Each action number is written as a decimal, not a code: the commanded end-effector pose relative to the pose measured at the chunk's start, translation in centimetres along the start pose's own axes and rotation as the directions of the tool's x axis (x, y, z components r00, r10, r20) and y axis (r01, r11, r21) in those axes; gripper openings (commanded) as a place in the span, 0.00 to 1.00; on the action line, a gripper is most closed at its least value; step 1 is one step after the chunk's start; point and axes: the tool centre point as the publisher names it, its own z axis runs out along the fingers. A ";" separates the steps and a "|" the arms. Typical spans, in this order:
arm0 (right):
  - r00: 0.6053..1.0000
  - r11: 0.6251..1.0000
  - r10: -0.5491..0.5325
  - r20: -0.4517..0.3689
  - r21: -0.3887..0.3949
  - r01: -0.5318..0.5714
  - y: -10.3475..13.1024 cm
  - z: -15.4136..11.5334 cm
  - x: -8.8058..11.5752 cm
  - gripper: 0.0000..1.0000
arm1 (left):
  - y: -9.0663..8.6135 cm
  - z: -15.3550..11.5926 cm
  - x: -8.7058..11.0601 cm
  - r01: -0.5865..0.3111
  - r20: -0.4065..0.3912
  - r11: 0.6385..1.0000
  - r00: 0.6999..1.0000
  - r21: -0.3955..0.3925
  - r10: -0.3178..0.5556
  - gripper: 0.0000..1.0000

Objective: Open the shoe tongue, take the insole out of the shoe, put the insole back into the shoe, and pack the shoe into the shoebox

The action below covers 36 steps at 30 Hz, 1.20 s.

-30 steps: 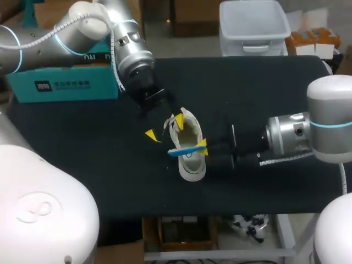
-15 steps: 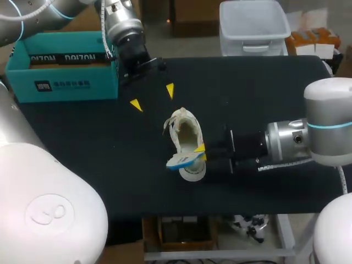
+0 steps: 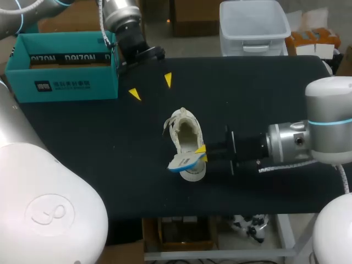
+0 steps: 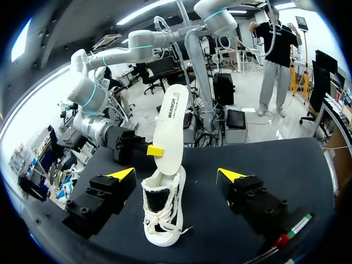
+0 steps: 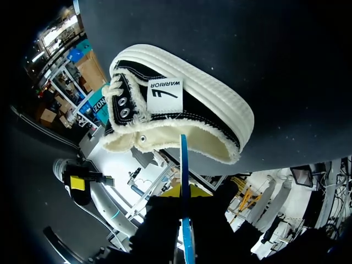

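"As that right arm lies low over the table [image 3: 264, 88], what has the right gripper [image 3: 202, 154] got?"

"The insole [image 3: 180, 161]. Its fingers are pinched thin on it, one on each face, partway up its length. In the left wrist view the insole stands nearly upright, white face showing, with its lower end down in the mouth of the shoe [image 3: 186, 135]."

"And the shoe itself?"

"It's a low sneaker with a white rubber sole and a frayed cream collar. It's sole-down around the middle of the table, just ahead of that gripper."

"What about the other arm?"

"The left gripper [image 3: 151, 88] is well apart from the shoe, back near the end of the teal shoebox [image 3: 60, 85]. Its yellow tips stand wide apart with nothing held between them, and they point toward the shoe, which lies ahead of them."
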 end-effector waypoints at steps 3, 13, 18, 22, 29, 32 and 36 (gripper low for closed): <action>1.000 1.000 -0.001 -0.009 0.005 0.001 0.1 -0.4 -0.1 0.00 | -0.3 0.0 -0.1 -0.002 -0.004 1.000 1.000 -0.012 0.002 1.00; 1.000 1.000 0.004 -0.011 0.005 -0.004 0.0 -0.5 -0.1 0.00 | -0.3 0.5 -0.1 0.006 -0.009 1.000 1.000 -0.008 -0.006 1.00; 1.000 1.000 0.012 -0.019 0.017 -0.012 0.0 -0.5 0.0 0.00 | -0.4 0.6 -0.2 0.024 -0.018 1.000 1.000 -0.004 -0.024 1.00; 1.000 1.000 0.012 -0.019 0.017 -0.012 0.0 -0.5 0.0 0.00 | -0.4 0.6 -0.2 0.024 -0.018 1.000 1.000 -0.004 -0.024 1.00; 1.000 1.000 0.012 -0.019 0.017 -0.012 0.0 -0.5 0.0 0.00 | -0.4 0.6 -0.2 0.024 -0.018 1.000 1.000 -0.004 -0.024 1.00; 1.000 1.000 0.012 -0.019 0.017 -0.012 0.0 -0.5 0.0 0.00 | -0.4 0.6 -0.2 0.024 -0.018 1.000 1.000 -0.004 -0.024 1.00; 0.997 0.999 0.048 -0.065 0.019 -0.046 0.6 -0.1 0.3 0.00 | -1.7 2.0 1.2 0.040 0.078 0.997 0.996 -0.070 -0.034 1.00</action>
